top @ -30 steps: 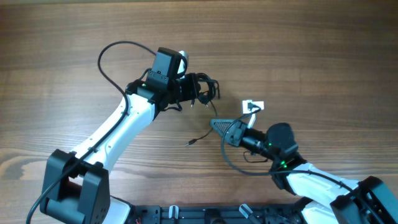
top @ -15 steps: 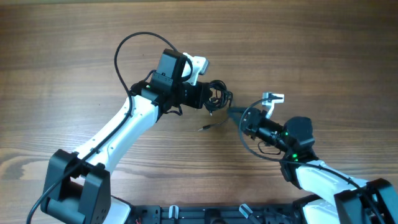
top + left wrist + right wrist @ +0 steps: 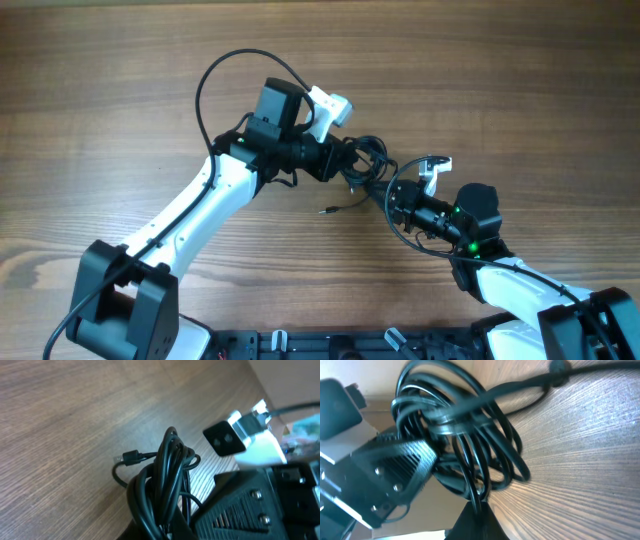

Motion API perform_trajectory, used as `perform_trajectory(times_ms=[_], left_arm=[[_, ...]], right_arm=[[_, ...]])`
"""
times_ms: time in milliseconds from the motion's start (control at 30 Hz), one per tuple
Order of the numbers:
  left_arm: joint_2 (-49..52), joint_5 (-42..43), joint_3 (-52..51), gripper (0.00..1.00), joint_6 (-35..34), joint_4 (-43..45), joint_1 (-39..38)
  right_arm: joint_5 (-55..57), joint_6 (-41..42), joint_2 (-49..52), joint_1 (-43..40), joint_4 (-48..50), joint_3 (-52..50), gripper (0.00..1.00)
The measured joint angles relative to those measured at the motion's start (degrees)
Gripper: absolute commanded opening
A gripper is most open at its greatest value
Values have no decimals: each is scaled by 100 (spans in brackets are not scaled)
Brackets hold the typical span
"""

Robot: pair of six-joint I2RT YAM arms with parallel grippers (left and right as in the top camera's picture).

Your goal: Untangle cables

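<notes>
I am holding the cables (image 3: pixel 368 156) as one tight coil just right of centre in the overhead frame. They are caught between both arms, and most of the loops look to be hanging clear of the surface (image 3: pixel 120 80).

The left gripper (image 3: pixel 346 160) is reaching in from the left. Its fingers are clamped on the left side of the coil, so the loops are spilling out to the right of them. In the left wrist view the bundle is rising from the bottom edge, where my own fingers are mostly out of sight. I am judging that grip from the overhead view.

The right gripper (image 3: pixel 473 509) is pointing toward the upper left of the overhead frame. It is pinching narrow on what looks like a single strand at the coil's lower right edge. The rest of the coil is lying directly ahead of those fingers, touching the left fingers.

Neither arm is nearer, since both are already on the coil. The line between the two grips is running from upper left to lower right, and the loops in the right wrist view are stretching along much the same slant. I judge the next pull should follow that line.

A trailing plug (image 3: pixel 325 211) is hanging in the air below the left fingers, well clear of both grips.

The left arm is stretching from the lower left corner with its wrist turned to the right. The right arm is coming in low from the lower right corner.
</notes>
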Motion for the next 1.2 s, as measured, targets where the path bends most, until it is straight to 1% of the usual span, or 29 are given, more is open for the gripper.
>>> perform_trajectory(times_ms=[200,333,467,600,700,867,933,967,1000,1033,1100,1133,1200], left_arm=[[-2,13,0,4,450,-157,-155],[-2,15,2,4,595,-199,-186],[-2,173,7,4,782,-503,-229],[-2,271,7,4,841,-612,-278],[-2,271,15,4,855,-614,-348],[2,402,15,4,859,-555,-498],[2,450,15,4,859,-560,-498],[2,459,15,4,859,-546,-494],[2,422,15,4,857,-546,-463],[9,442,15,4,850,-533,-428],[0,588,20,4,772,-507,-339],[0,678,26,4,699,-501,-293],[0,879,39,4,520,-492,-155]], right_arm=[[20,181,0,0,-33,0,4],[81,343,0,0,-48,0,4],[313,509,-2,0,-7,4,4],[422,675,-2,7,120,4,5],[533,719,-2,17,22,4,9],[706,778,-72,55,-361,9,35],[706,789,-98,68,-321,13,52],[710,791,-109,72,-326,13,63],[704,785,-111,59,-284,13,71],[697,761,-116,61,-267,13,76],[719,636,-103,59,-275,7,95],[719,577,-98,59,-260,7,100],[730,487,-94,52,-229,7,100]])
